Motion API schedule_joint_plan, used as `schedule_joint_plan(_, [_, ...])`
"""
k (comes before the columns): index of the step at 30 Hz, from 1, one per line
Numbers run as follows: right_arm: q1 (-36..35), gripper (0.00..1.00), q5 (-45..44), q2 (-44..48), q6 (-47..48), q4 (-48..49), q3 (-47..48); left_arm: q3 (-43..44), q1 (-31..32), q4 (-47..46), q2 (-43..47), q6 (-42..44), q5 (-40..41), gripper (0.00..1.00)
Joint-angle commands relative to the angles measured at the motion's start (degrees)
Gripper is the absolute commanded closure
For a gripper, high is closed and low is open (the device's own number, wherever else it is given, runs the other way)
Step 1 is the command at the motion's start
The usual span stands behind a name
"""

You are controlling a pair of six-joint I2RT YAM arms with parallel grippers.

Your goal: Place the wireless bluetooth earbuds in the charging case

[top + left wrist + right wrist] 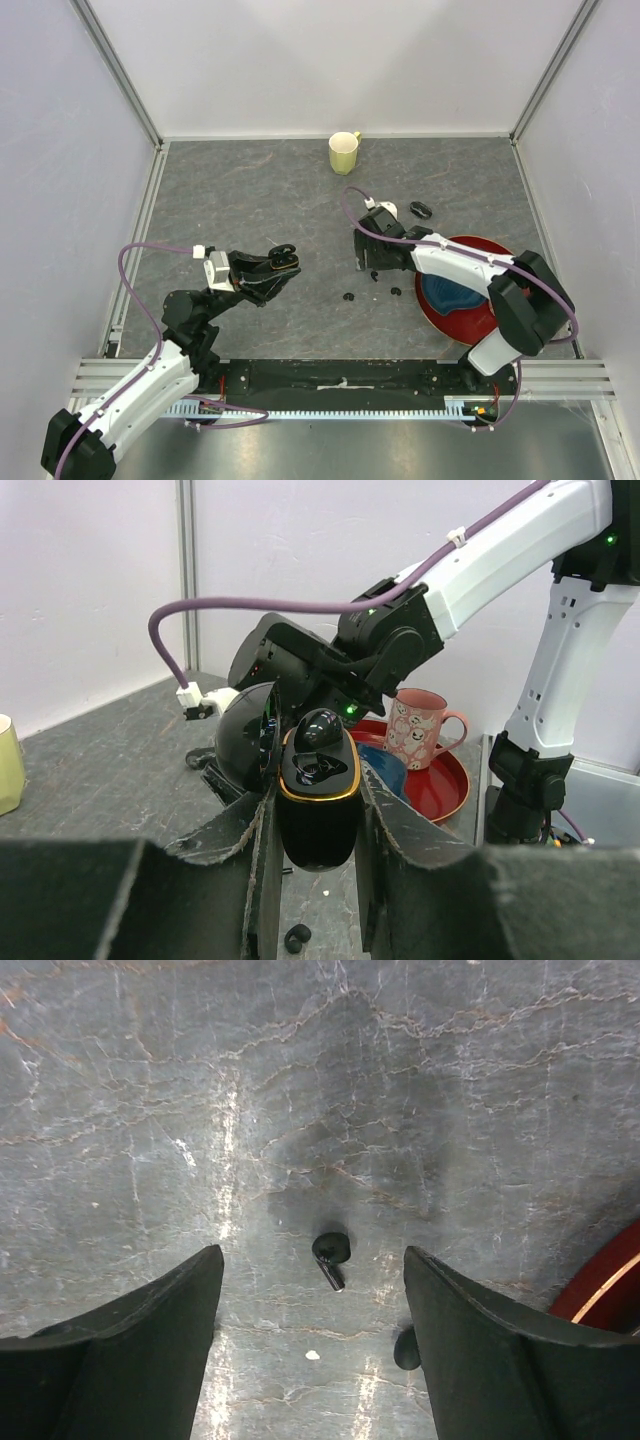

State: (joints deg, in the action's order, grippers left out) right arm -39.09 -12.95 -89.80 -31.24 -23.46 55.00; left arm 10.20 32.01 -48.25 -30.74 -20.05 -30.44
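At the back of the grey table [250,190], a yellow-green mug [344,153], well apart from both arms. On the right, partly under the right arm, a red plate [440,785] bearing a pink mug [425,728] and a blue dish [388,768]. Loose on the table, an earbud [330,1252] between the wide-spread fingers of the right gripper [311,1260], and a second earbud [406,1348] just beside one finger. Pinched upright in the left gripper [318,820], off the table, the charging case [318,780], lid open, a rounded black piece [320,730] seated in its top.

charging case [318,820]: glossy black, gold rim, lid open, upright | 1 earbud [331,1251]: black, lying on table [130,1110]
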Motion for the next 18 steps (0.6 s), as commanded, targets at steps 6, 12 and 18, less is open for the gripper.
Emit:
schedule_joint_plan(6, [0.33,0.35,0.30,-4.24,-0.83,-0.70,1.33,0.35,-0.02,-1.23,-0.02,1.24,0.73,0.98])
schedule_joint_plan(12, [0.24,0.38,0.29,-6.18,-1.36,-1.32,1.51,0.09,-0.02,-1.23,0.16,1.25,0.99,0.98])
schedule_joint_plan(18, [0.33,0.41,0.21,-6.79,-1.54,-0.97,1.69,0.00,-0.02,-1.32,-0.11,1.33,1.17,0.98])
